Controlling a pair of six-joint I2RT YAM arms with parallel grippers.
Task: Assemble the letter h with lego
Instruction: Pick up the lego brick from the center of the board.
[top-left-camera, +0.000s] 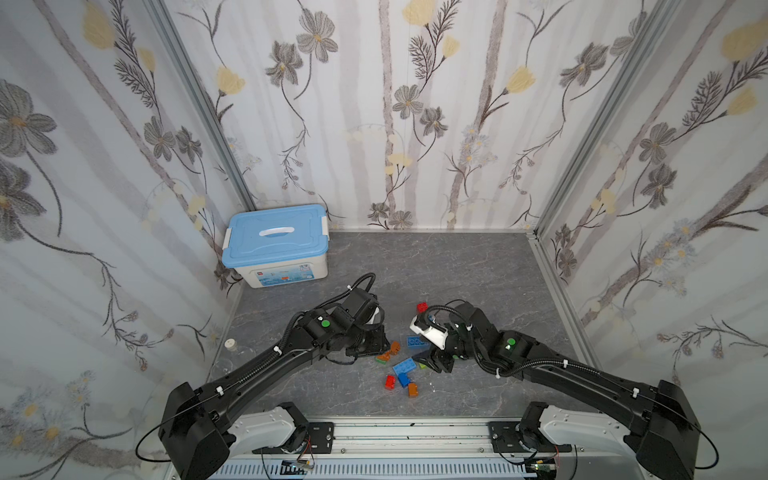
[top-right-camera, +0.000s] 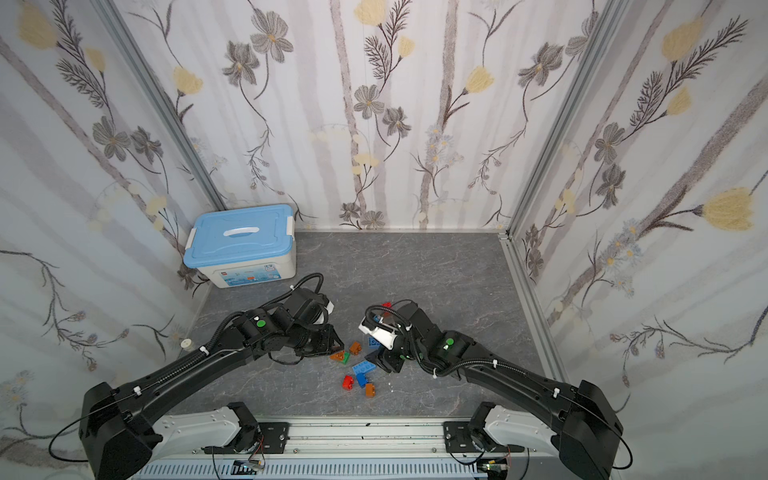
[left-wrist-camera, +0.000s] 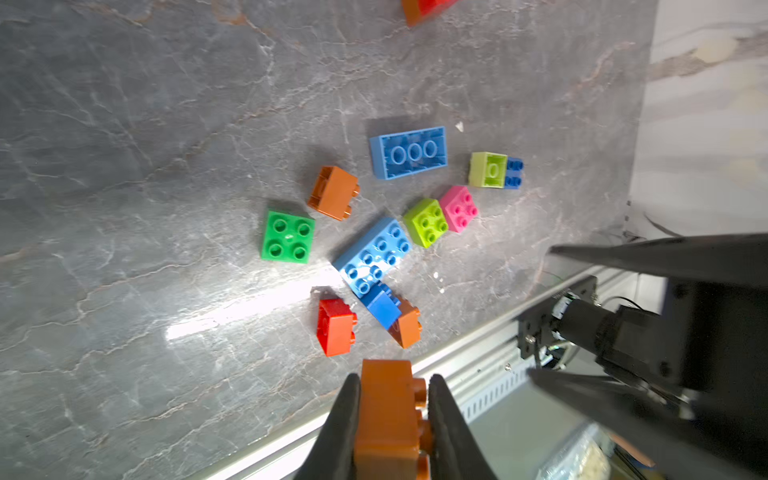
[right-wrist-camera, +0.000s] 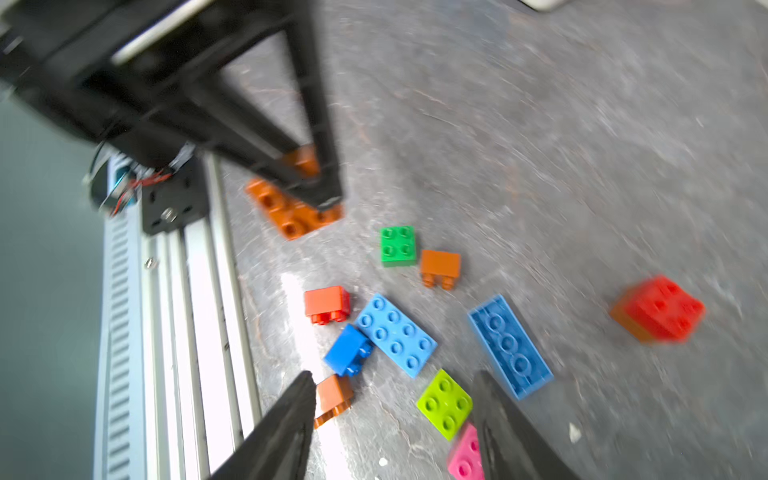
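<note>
The orange brick (left-wrist-camera: 388, 419) is clamped in the left gripper (left-wrist-camera: 394, 379), studs facing sideways. The right gripper (right-wrist-camera: 395, 374): jaws apart, empty, near the lime brick (right-wrist-camera: 444, 405). The long blue brick (top-left-camera: 405, 368): studs up, axis 8-to-2 o'clock, at the table (top-left-camera: 478, 270) 6 o'clock side.
</note>
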